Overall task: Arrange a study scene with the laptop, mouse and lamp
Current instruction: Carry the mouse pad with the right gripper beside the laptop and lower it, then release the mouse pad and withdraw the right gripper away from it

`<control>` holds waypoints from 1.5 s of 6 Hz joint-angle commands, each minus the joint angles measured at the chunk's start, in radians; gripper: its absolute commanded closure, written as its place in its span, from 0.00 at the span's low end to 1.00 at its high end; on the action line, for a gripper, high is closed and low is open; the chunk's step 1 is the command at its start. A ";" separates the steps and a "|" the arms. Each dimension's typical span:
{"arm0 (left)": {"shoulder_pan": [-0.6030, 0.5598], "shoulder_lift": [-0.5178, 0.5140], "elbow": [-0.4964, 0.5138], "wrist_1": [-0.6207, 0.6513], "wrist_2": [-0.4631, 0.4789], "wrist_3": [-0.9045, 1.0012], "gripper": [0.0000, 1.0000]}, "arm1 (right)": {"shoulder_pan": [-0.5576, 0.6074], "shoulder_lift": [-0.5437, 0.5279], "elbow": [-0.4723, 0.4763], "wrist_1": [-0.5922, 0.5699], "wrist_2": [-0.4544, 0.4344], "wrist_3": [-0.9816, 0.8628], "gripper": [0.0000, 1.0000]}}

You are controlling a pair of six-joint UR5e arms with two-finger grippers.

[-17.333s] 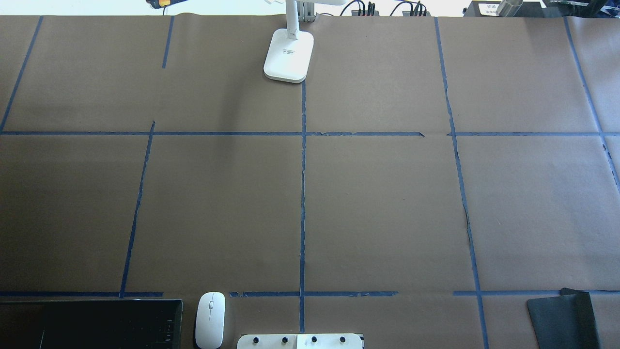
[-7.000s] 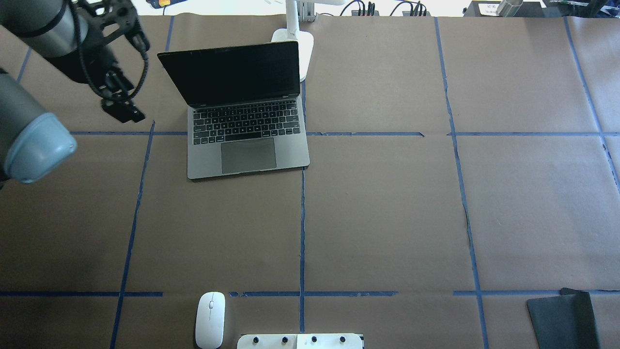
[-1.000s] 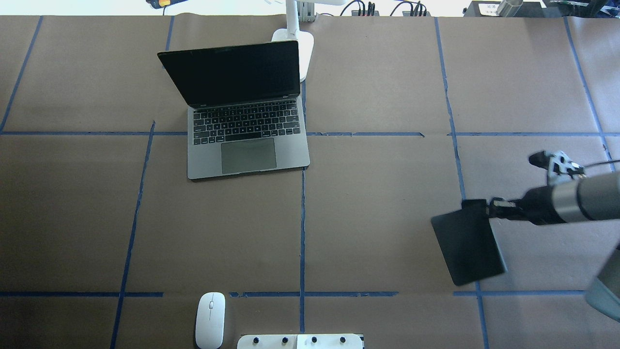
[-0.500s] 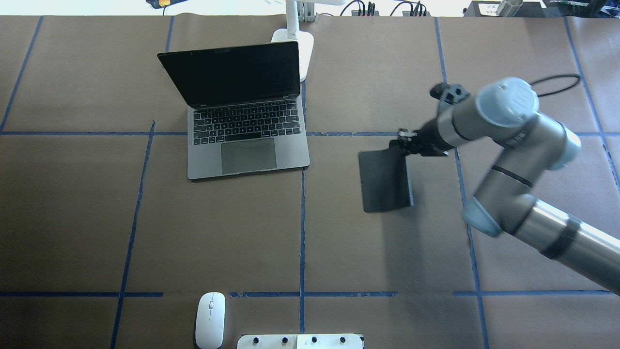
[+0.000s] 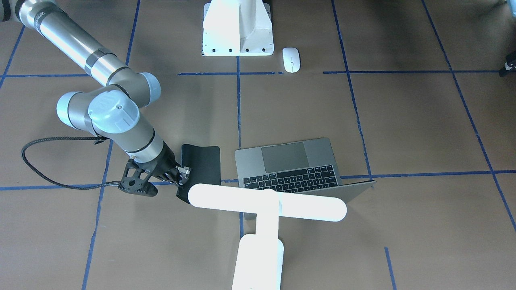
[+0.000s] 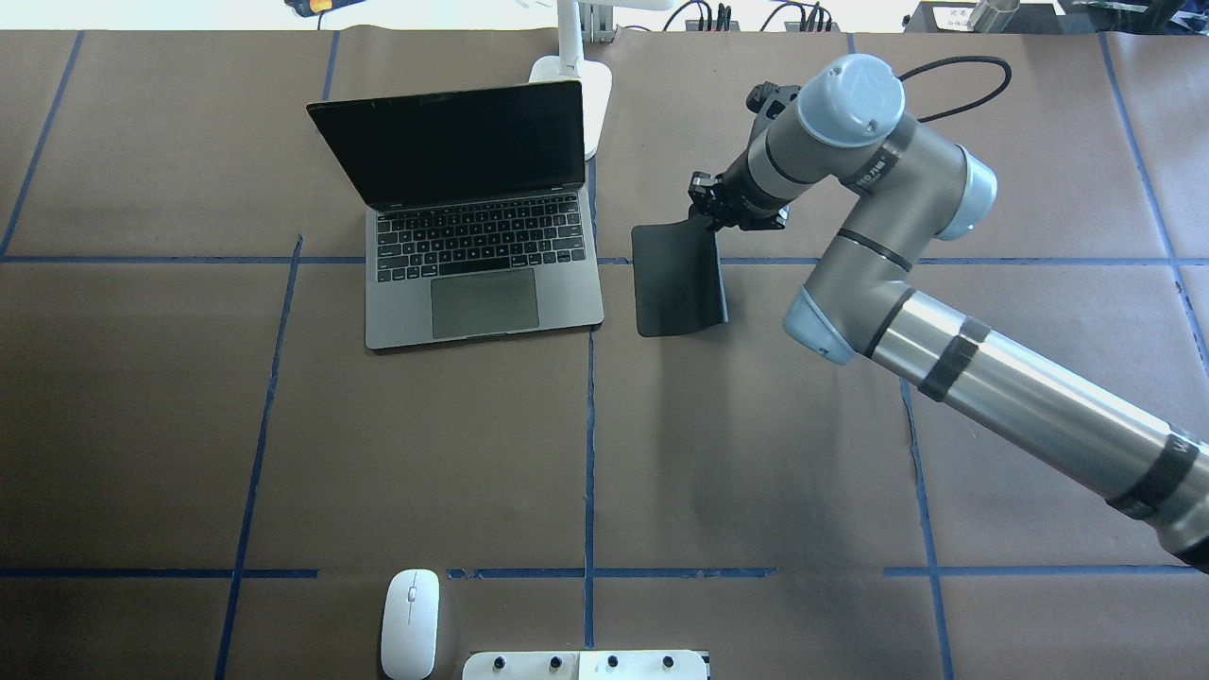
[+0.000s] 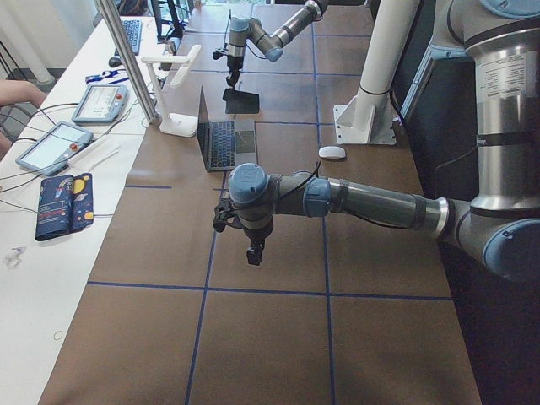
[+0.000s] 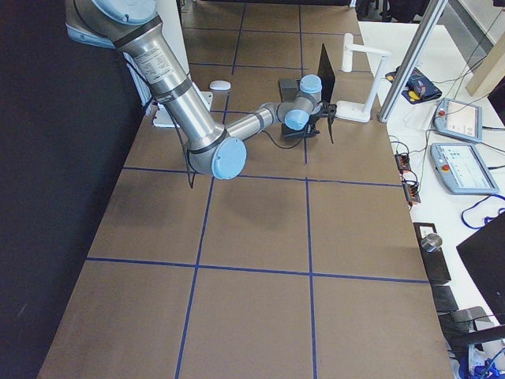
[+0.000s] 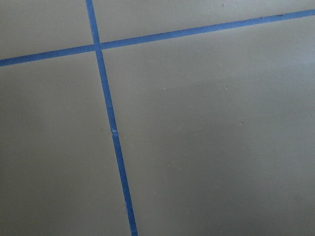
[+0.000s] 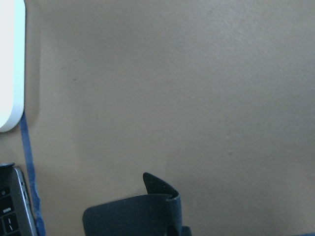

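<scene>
The open grey laptop (image 6: 472,283) stands at the far left-centre, screen dark. The white lamp (image 5: 266,206) stands behind it, its base (image 6: 581,80) partly hidden by the screen. The white mouse (image 6: 409,623) lies at the near edge beside the pedestal. My right gripper (image 6: 715,215) is shut on the far right corner of a flat black pad (image 6: 672,279), held low just right of the laptop, with its gripped edge curled up. I cannot tell if the pad touches the table. My left gripper (image 7: 252,256) hovers over bare table away from all of them; I cannot tell if it is open.
The white boxy pedestal (image 5: 238,28) stands at the robot's edge of the table. Blue tape lines (image 6: 590,425) divide the brown paper cover. A black cable (image 5: 48,161) trails from the right wrist. Tablets and clutter lie on the white bench (image 7: 59,152) beyond the lamp.
My right arm has carried the black pad from the near right, left and away, to just beside the laptop's right edge. Laptop, lamp and mouse have not moved in the last second.
</scene>
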 commanded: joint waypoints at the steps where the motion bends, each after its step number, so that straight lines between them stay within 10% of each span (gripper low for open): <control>1: 0.000 -0.002 0.003 0.000 0.000 0.002 0.00 | 0.004 0.059 -0.066 0.001 -0.009 -0.007 1.00; 2: 0.001 -0.004 0.003 0.000 0.000 0.002 0.00 | 0.002 0.059 -0.067 0.002 -0.014 -0.013 0.91; 3: 0.002 -0.005 -0.003 0.000 0.000 0.002 0.00 | 0.007 0.058 -0.067 -0.004 -0.017 -0.101 0.01; 5: 0.005 -0.022 -0.034 -0.018 0.000 0.000 0.00 | 0.054 0.041 -0.054 -0.086 0.034 -0.291 0.00; 9: 0.211 -0.025 -0.208 -0.163 0.021 -0.271 0.00 | 0.269 -0.222 0.273 -0.446 0.174 -0.857 0.00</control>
